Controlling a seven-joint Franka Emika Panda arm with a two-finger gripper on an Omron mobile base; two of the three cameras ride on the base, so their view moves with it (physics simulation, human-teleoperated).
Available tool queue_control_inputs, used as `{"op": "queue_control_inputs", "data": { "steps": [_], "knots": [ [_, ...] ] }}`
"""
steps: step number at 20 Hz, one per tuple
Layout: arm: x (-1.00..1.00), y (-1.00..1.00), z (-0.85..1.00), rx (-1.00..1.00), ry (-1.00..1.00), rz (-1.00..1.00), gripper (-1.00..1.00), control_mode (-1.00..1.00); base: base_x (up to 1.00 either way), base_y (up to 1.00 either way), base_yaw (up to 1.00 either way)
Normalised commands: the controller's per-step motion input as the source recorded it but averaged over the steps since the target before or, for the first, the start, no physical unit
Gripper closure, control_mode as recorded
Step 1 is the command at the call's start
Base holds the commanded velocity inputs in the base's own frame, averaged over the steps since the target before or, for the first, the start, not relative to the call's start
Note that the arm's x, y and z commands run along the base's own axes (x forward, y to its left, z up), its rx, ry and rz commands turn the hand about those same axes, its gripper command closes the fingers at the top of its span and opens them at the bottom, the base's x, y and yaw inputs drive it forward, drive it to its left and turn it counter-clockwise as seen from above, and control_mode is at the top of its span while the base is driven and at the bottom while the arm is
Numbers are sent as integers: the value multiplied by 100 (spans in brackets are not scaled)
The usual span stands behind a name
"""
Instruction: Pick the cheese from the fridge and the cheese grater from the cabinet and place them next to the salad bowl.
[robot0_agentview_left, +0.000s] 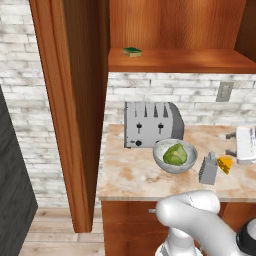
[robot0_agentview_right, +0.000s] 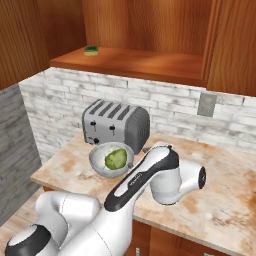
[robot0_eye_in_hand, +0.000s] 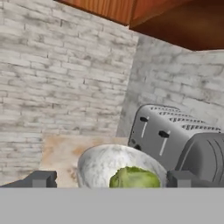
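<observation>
Yellow-orange and holed, the small wedge of cheese (robot0_agentview_left: 225, 164) lies on the mottled beige stone desk (robot0_agentview_left: 130, 177), touching or just beside the small grey metal box grater (robot0_agentview_left: 208, 169), which stands upright with its loop handle on top. Both sit just right of the round light grey salad bowl (robot0_agentview_left: 174, 155) holding a green lettuce head (robot0_agentview_left: 175, 154); the grater is close to the bowl's right rim but apart from it.

Behind the bowl, towards the far wall, stands a wide silver four-slot toaster (robot0_agentview_left: 151, 123), its front nearly touching the bowl's far rim. At the right edge of the left base view, just beyond the cheese, is part of the robot's white hand (robot0_agentview_left: 246, 145).

Above the desk hangs the reddish-brown wooden wall cabinet (robot0_agentview_left: 180, 61) with its tall door (robot0_agentview_left: 75, 100) swung open to the left; on its shelf lies a small green-and-yellow sponge (robot0_agentview_left: 132, 51). A grey wall plate (robot0_agentview_left: 224, 91) sits on the white brick wall. A sliver of the shaded brick side wall shows at the far left.

The robot's fingers (robot0_eye_in_hand: 111, 179) hover low to the right of the bowl, beyond the cheese, spread as wide as they go, with nothing held between them; the lettuce shows in the gap.
</observation>
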Motion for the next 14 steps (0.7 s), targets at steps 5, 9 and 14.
{"op": "queue_control_inputs", "data": {
  "steps": [5, 9, 14],
  "knots": [
    [-68, 1, 96, -14, -11, -8, -100, -100, 0, 0, 0],
    [-90, -1, 80, -2, -37, -3, -100, -100, 0, 0, 0],
    [-76, -1, 75, 0, -35, 0, -100, -100, 0, 0, 0]
  ]
}}
